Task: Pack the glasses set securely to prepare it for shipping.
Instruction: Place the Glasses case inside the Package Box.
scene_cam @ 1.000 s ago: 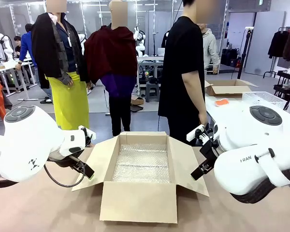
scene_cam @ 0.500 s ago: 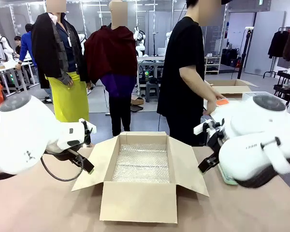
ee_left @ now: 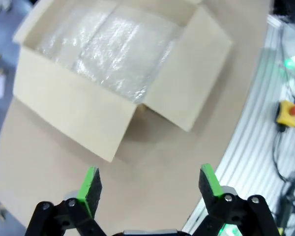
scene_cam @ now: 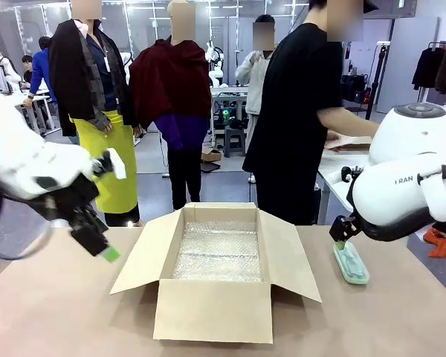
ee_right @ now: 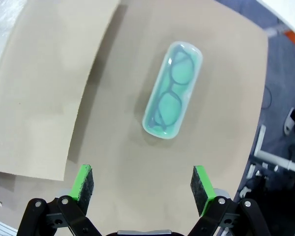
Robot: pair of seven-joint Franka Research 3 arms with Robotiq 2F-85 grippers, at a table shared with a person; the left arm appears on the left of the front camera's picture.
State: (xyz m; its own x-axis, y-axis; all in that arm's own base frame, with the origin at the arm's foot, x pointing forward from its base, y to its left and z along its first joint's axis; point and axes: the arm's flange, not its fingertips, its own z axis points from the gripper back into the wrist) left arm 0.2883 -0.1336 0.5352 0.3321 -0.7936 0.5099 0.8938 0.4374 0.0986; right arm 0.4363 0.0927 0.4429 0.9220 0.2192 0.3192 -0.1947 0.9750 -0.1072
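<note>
Beside the cardboard box [scene_cam: 212, 312], the mint-green glasses case [ee_right: 173, 90] lies on the tabletop [ee_right: 226, 128] just beyond the right end effector [ee_right: 142, 181], which is open and empty.

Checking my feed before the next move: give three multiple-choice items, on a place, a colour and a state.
1. Where is the glasses case? A on the table beside the box; B inside the box; C in a gripper.
2. Its colour? A pink; B mint green; C brown.
3. The right gripper is: A shut on the case; B shut, empty; C open above the case.
Answers: 1 A, it lies outside the box; 2 B, green lid; 3 C, jaws apart, nothing between.
</note>
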